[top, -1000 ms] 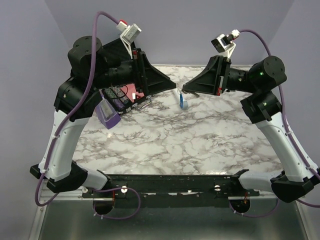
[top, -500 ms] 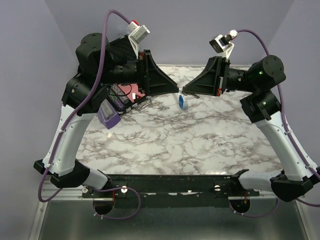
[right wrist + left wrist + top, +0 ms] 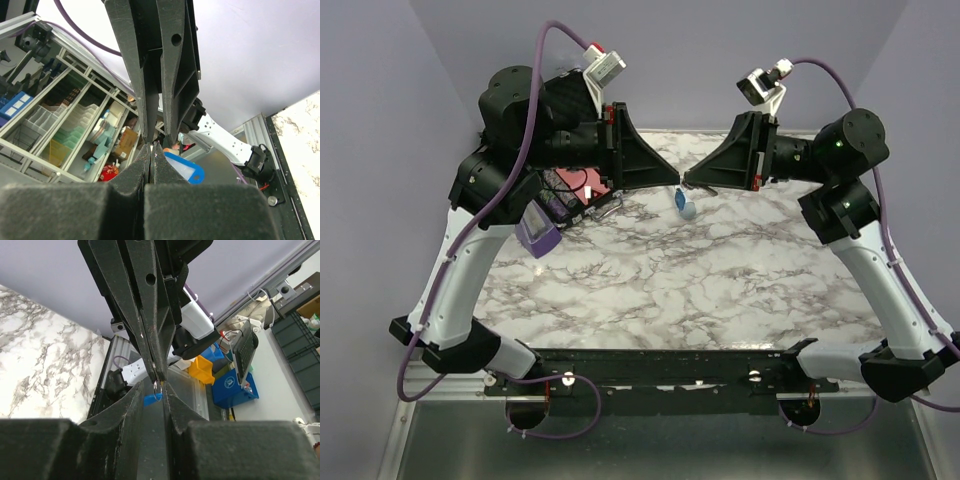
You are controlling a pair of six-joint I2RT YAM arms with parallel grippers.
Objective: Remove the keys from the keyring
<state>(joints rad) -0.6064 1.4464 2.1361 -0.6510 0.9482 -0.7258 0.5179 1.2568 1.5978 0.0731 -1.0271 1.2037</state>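
The keyring, a bright blue oval tag (image 3: 686, 206) on a small metal ring (image 3: 157, 386), hangs in the air above the back of the marble table. My right gripper (image 3: 689, 183) is shut on the metal ring, and the blue tag (image 3: 185, 168) dangles just beyond its closed tips (image 3: 151, 146). My left gripper (image 3: 676, 181) faces it tip to tip. Its jaws (image 3: 154, 385) stand narrowly apart, with the ring and the blue tag (image 3: 151, 399) in the gap. I cannot make out a separate key in any view.
A purple metronome (image 3: 535, 228) stands at the left of the marble table (image 3: 700, 280). A pink-red item (image 3: 582, 184), a dark case (image 3: 560, 205) and a wire clip (image 3: 610, 208) lie under my left arm.
My left arm has swung right, bringing its gripper up to the right gripper's tips. The right gripper and the hanging blue tag have stayed almost still.
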